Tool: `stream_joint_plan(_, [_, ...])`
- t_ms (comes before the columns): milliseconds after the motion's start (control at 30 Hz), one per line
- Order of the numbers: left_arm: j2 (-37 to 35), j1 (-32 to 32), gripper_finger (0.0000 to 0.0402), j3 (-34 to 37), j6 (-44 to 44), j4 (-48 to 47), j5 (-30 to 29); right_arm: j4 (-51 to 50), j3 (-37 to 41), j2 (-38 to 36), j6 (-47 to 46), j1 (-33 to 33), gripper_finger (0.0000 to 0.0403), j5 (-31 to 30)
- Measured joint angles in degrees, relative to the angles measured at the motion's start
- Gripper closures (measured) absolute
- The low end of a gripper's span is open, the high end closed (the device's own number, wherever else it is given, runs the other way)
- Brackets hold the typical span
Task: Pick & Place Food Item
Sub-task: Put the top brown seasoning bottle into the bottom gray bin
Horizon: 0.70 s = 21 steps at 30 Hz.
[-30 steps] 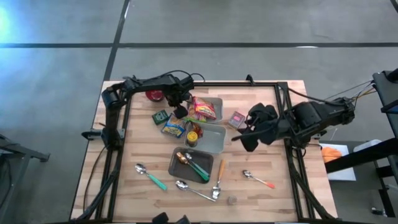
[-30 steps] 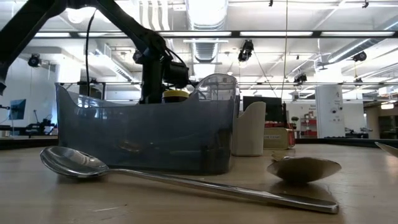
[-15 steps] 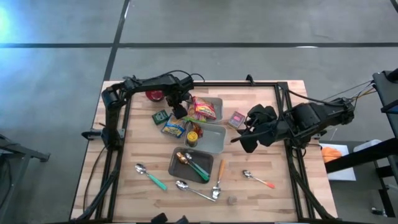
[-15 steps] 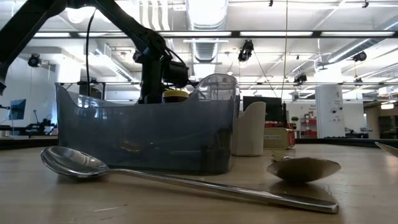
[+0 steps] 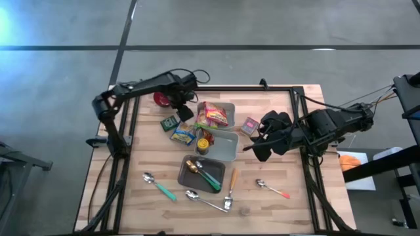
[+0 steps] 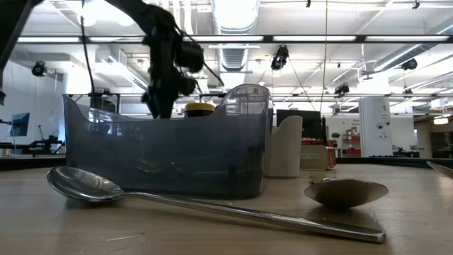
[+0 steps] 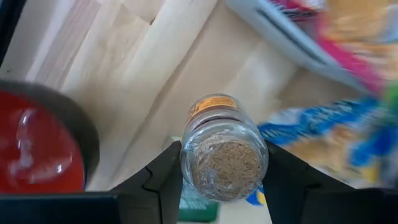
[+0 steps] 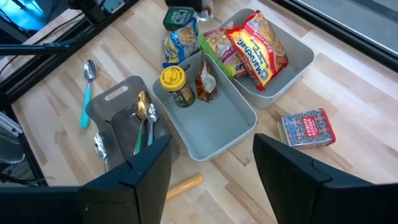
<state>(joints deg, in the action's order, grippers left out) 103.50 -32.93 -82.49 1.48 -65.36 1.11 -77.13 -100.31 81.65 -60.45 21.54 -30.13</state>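
At the far left of the table, near the red bowl point(image 5: 163, 99), a small glass jar point(image 7: 224, 155) with a brown granular filling is being gripped by the left gripper point(image 7: 221, 180), one dark finger pressed against each side of the glass. Compared with a second ago, the left arm is being drawn back and raised: in the high view its gripper point(image 5: 184, 110) is now sitting closer to the table's far left corner, away from the noodle packets point(image 5: 213, 115) in the grey bin point(image 5: 227, 107), and in the low view it is being seen higher and further to the side than before. Its jaws, wider a second ago, are now being held clenched on the jar. This is judged to mean that the pick is done and the carry is being started; the placing is not yet done, and the target spot cannot be told.

The jar is being held squarely between the jaws, its base turned toward the wrist camera and its body pointing down over bare wood, with the red bowl beside it and a blue packet point(image 7: 323, 140) on the other side.

The right gripper point(image 5: 261, 145) is being kept waiting at the table's right, near the small red box point(image 8: 305, 128), its jaws parted with nothing between them.
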Motion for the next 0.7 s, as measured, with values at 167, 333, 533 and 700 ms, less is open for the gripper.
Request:
stream_joint_plan(167, [-5.43,1.89,0.0235,-1.92,4.33,-3.53,4.18,0.00,0.00,0.00,0.41,-0.02,0.0181,-0.02])
stream_joint_plan(333, [-7.89,6.74,0.0235,-6.51,9.60,-5.29,5.09,-0.02,0.00,0.00,0.53,-0.02,0.0181,-0.02])
stream_joint_plan(533, [-7.72,13.91,0.0235,-14.83,13.09,-7.61,6.29,-0.08,0.00,0.00,0.66,-0.02,0.0181,-0.01])
stream_joint_plan(700, [-7.67,19.39,0.0235,-18.97,14.78,-6.18,6.62,-0.15,0.00,0.00,0.94,-0.02,0.0181,0.00])
